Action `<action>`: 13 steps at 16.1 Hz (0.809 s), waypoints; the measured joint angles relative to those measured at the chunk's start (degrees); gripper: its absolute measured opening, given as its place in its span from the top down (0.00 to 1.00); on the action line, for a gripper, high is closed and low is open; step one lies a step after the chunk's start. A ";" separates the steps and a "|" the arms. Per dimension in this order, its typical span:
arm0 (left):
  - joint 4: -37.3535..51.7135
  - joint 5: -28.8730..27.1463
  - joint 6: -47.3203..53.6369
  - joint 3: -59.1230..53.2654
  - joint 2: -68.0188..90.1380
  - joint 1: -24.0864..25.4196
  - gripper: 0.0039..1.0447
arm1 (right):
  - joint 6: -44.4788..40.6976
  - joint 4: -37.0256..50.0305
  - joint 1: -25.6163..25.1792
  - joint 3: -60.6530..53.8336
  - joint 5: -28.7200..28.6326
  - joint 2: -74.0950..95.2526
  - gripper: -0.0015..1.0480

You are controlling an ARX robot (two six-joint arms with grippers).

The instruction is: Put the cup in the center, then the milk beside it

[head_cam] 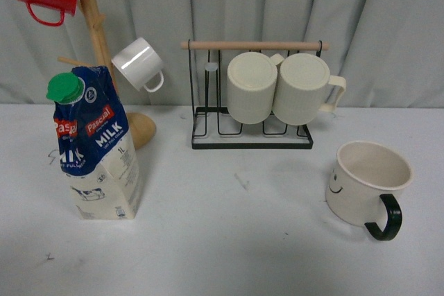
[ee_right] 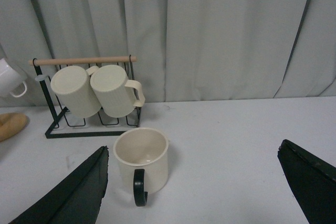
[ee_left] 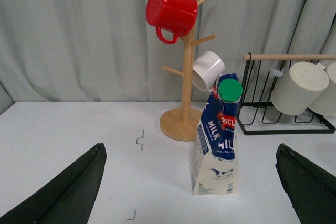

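White table (head_cam: 229, 247) before grey curtains (head_cam: 388, 19): cup (head_cam: 368, 184) upright at its right, milk (head_cam: 100, 147) upright at its left, neither gripped, left gripper (ee_left: 190, 148) and right gripper (ee_right: 194, 146) both spread wide and empty; risk judged: the tall milk tips if pinched high, the cup slides off-centre if pushed.

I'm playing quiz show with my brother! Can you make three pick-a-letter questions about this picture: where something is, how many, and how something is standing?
1. Where is the milk carton? A) left of the wire rack, before the mug tree B) atop the rack C) far right
2. How many ribbed cream mugs hang on the rack? A) one B) two C) four
3. How is the smiley cup? A) upside down B) on its side C) upright, empty
Answers: 1 A, it stands left, near the tree's base; 2 B, two hang side by side; 3 C, its mouth faces up, nothing inside.
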 joint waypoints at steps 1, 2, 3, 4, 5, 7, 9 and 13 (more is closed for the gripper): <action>0.00 0.02 0.00 0.00 0.00 0.00 0.06 | 0.00 0.00 0.00 -0.02 0.00 0.00 0.06; 0.00 0.02 -0.02 0.00 0.00 0.00 0.06 | 0.00 0.00 0.00 -0.02 0.02 0.00 0.06; 0.00 0.00 -0.02 0.00 0.00 0.00 0.06 | -0.79 1.46 -0.96 -0.02 -2.38 0.55 0.06; 0.00 0.02 0.00 0.00 0.00 0.00 0.06 | -2.62 9.94 -5.40 0.35 -9.66 6.23 0.06; -0.02 0.00 0.00 0.00 0.00 0.00 0.06 | -2.82 16.39 -8.26 1.07 -12.33 13.94 0.06; -0.02 0.00 0.00 0.00 0.00 0.00 0.06 | -1.40 32.04 -9.60 5.84 -11.98 33.05 0.06; -0.02 0.00 0.00 0.00 0.00 0.00 0.06 | 4.15 39.36 -9.73 16.22 -7.37 51.23 0.06; -0.02 0.02 0.00 0.00 0.00 0.00 0.06 | 17.51 23.21 -4.74 38.91 -0.17 82.34 0.06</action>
